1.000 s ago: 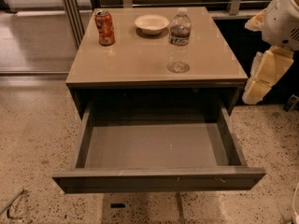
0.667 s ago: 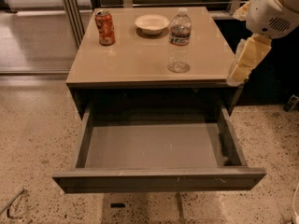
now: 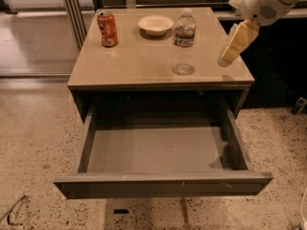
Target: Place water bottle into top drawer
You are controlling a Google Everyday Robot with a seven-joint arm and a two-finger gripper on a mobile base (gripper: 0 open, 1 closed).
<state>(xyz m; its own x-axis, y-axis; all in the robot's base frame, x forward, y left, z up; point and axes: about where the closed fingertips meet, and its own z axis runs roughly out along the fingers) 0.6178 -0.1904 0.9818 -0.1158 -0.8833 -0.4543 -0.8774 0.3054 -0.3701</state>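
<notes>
The water bottle, clear with a white cap and dark label band, stands upright on the taupe cabinet top, right of centre. The top drawer is pulled fully open below it and is empty inside. My gripper, with pale yellow fingers pointing down, hangs above the cabinet's right side, a short way to the right of the bottle and apart from it. It holds nothing that I can see.
An orange-red soda can stands at the back left of the cabinet top. A white bowl sits at the back middle. Speckled floor surrounds the cabinet; a dark area lies to the right, metal poles at back left.
My gripper and arm have moved left and towards the back, from beside the cabinet's right edge to over its right side, closer to the bottle. The bottle, can, bowl and drawer have not moved.
</notes>
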